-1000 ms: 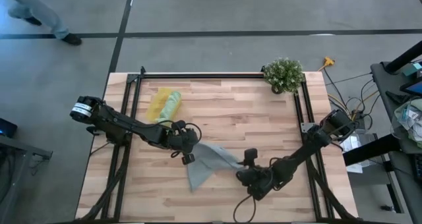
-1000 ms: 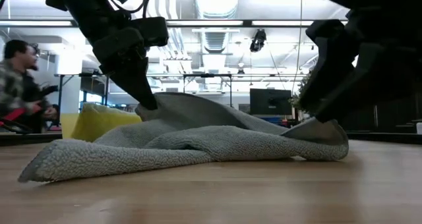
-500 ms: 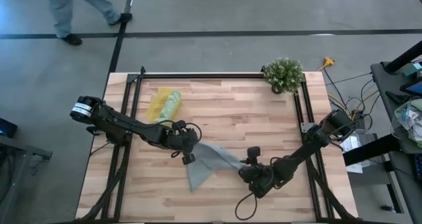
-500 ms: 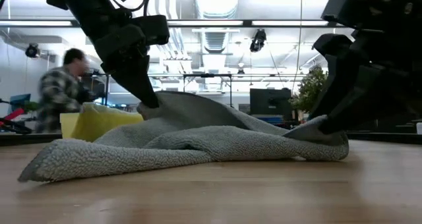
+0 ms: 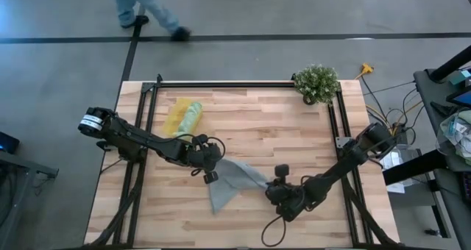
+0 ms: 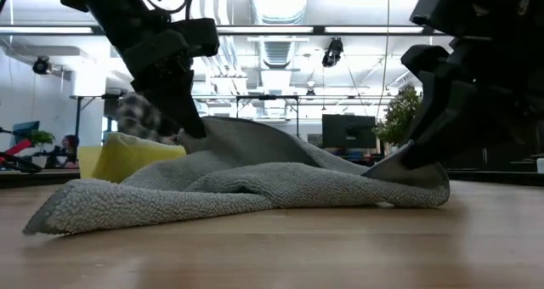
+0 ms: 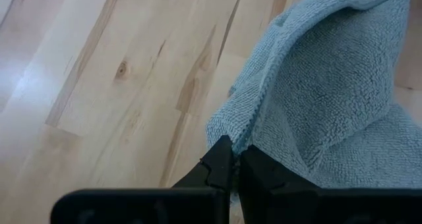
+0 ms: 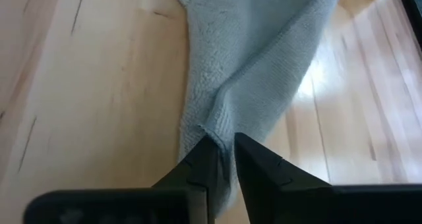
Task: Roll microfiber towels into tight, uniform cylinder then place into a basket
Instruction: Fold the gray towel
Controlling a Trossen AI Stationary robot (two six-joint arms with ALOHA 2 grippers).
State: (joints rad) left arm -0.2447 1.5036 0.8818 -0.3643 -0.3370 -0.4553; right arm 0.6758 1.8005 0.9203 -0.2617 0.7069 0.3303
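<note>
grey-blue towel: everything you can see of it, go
The grey-blue towel is a soft, nubby cloth lying crumpled, not rolled, on the wooden table between the two arms. One edge is pinched and lifted by the left gripper, making a peak; the opposite corner sits between the fingers of the right gripper, which are nearly closed on it. The rest sags flat onto the wood. It is apart from the basket.

A towel point(image 5: 229, 181) lies mid-table between both arms; the basket point(image 5: 176, 116) sits behind the left arm, holding another towel point(image 5: 192, 116).

no readable text, labels or signs
</note>
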